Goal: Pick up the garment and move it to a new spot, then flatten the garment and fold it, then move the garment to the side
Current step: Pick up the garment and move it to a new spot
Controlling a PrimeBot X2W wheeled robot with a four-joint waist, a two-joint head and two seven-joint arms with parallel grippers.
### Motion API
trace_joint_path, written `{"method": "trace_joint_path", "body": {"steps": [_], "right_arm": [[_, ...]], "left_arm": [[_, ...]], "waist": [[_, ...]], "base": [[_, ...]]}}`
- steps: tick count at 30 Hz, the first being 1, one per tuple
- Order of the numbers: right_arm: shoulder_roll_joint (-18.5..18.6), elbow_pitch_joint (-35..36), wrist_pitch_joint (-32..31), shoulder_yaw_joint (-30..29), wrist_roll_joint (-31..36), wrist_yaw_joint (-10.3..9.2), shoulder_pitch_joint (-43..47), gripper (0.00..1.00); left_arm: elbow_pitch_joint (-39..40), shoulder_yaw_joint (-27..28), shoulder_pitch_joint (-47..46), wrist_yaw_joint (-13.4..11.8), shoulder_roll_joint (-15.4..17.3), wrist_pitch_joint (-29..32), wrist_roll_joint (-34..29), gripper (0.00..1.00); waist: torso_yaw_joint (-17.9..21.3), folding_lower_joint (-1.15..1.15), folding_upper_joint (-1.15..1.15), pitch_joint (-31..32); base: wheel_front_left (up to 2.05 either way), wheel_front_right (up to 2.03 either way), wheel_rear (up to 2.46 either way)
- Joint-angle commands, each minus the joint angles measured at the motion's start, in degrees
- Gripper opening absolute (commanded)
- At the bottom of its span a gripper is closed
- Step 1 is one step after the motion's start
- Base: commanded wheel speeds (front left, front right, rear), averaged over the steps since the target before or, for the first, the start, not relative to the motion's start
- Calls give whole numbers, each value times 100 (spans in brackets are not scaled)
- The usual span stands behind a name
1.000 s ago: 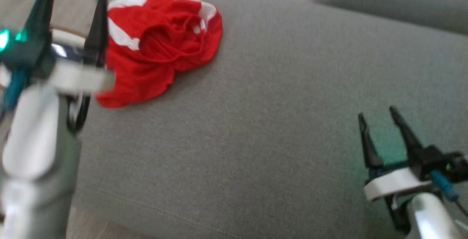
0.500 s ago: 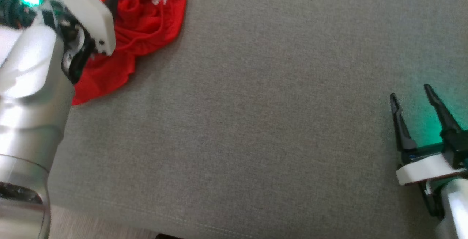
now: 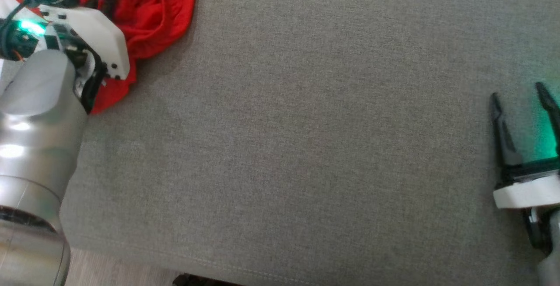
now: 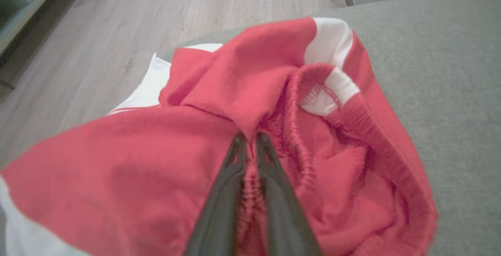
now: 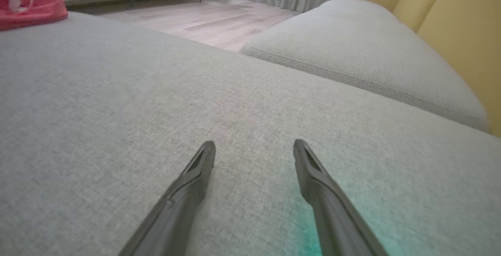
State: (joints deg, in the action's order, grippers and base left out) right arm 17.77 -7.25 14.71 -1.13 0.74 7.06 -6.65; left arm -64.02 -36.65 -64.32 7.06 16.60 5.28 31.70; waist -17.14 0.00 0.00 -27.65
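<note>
Since the picture of one second ago, your left claw point(image 4: 247, 137) has come down onto the crumpled red garment point(image 4: 137, 162) with white panels. Its two dark fingers, which stood wide apart then, are now drawn narrow. In the left wrist view a ridge of the red cloth sits pinched between them, just beside the gathered elastic waistband. The head camera has also turned. This is why the red garment point(image 3: 162, 10) now appears in the top left corner of the head view, partly behind the white mount of the left arm.

The garment lies at the far left end of the grey woven cushion point(image 3: 306, 146), near the edge over the pale wooden floor point(image 4: 156, 13). I cannot tell for sure if the pinched fold is already lifted from the cushion.

Your right claw point(image 3: 517, 91) is well apart from the garment, at the right side. Its fingers are spread wide and hold nothing, and they point along the bare cushion, where a green glow falls on the fabric.
</note>
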Motion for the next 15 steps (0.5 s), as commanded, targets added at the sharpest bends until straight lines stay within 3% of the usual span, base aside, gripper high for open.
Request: {"method": "trace_joint_path", "body": {"steps": [1,7,15], "right_arm": [[-56,10,29,-17,-242,43,-87,100],[-196,-89,29,61,-298,43,-193,100],[-651,-361,29,298,-353,43,-193,100]], "left_arm": [[-14,141,-326,-32,259,-223,-50,0],[-241,120,-681,-3,247,-980,-91,0],[-211,-274,-1149,36,428,-1573,-368,0]], "waist": [[4,0,0,-1],[80,0,0,271],[384,0,0,1303]], "base": [[0,0,0],[0,0,0],[0,0,0]]}}
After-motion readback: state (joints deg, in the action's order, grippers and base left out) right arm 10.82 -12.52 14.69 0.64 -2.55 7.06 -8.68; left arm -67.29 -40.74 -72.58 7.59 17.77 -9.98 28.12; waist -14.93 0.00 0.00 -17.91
